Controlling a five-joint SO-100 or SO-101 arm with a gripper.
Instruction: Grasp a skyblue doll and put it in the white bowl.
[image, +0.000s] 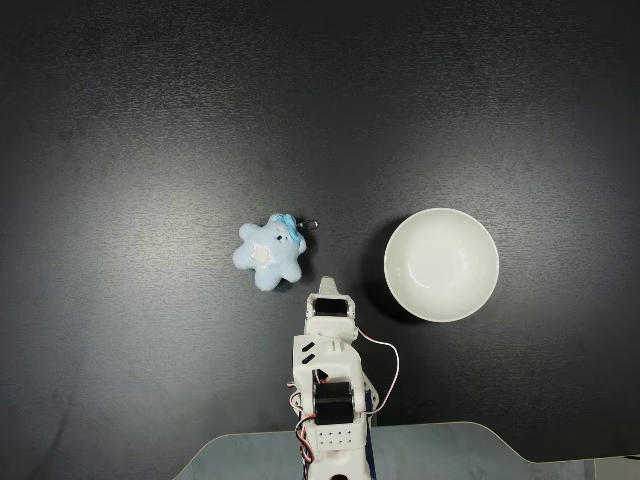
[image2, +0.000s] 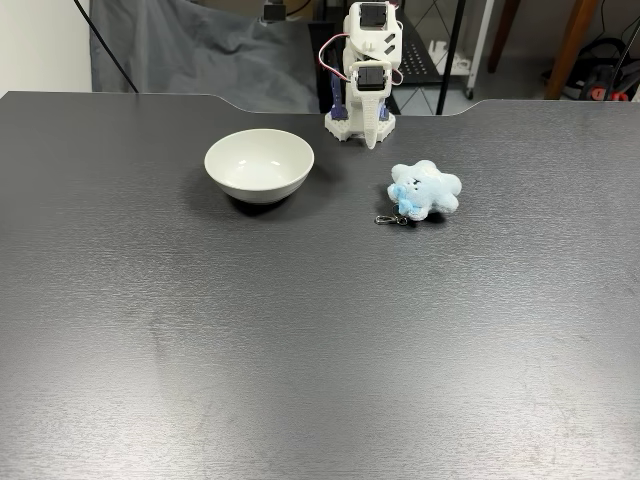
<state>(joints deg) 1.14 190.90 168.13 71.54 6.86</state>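
Bare dark surface (image2: 300, 380) takes up the whole foreground of a fixed view, wide and unobstructed on the near side of the white bowl (image2: 259, 163). Beyond that stretch, the bowl stands upright, with the skyblue doll (image2: 425, 189) lying to its right in this view, well apart from it, and slightly nearer the camera. A small metal ring (image2: 390, 220) trails from the doll's near-left side onto the surface.

Behind the bowl and to its right, the white arm (image2: 365, 60) sits folded at the far edge of the surface, its gripper (image2: 371, 138) pointing down at the surface with jaws pressed together, holding nothing. It hangs between bowl and doll, further back than both, touching neither. A notch cuts into the far edge where the arm's base stands.

From above, in a fixed view, the sides swap: the doll (image: 269, 252) lies left of the bowl (image: 441, 264), with open surface (image: 200, 100) all around both. The gripper (image: 326, 283) tip ends just below the gap between them, closer to the doll. This view shows the bowl's interior empty and the doll's white centre patch; the other fixed view shows grey cloth (image2: 190, 50) and furniture legs (image2: 575, 40) beyond the far edge.
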